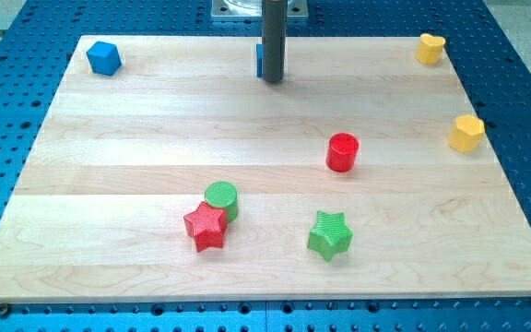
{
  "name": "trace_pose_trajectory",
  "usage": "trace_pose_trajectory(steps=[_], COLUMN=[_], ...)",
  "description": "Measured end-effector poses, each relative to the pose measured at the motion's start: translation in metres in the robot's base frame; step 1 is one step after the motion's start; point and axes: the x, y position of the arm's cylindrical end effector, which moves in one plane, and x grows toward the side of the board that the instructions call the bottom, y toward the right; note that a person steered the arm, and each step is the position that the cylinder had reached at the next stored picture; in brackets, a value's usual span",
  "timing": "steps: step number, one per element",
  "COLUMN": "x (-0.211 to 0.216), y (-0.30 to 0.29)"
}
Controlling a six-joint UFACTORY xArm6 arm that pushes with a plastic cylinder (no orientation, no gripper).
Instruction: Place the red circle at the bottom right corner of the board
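The red circle [343, 152] stands on the wooden board [136, 138], right of centre. My tip [273, 79] is near the view's top centre, well up and to the left of the red circle, not touching it. A blue block [259, 60] shows partly behind the rod. The board's bottom right corner is far down and to the right of the red circle.
A green circle [221, 198] touches a red star [206, 227] at lower centre. A green star [329, 234] lies below the red circle. A blue cube [104, 57] sits at top left. Two yellow blocks sit at top right [430, 48] and the right edge [466, 133].
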Motion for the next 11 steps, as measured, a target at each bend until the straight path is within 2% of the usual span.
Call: trace_pose_trajectory(steps=[3, 4, 5, 6, 8, 11], x=[-0.001, 0.011, 0.045, 0.070, 0.108, 0.119], y=[0.021, 0.041, 0.096, 0.106, 0.086, 0.081])
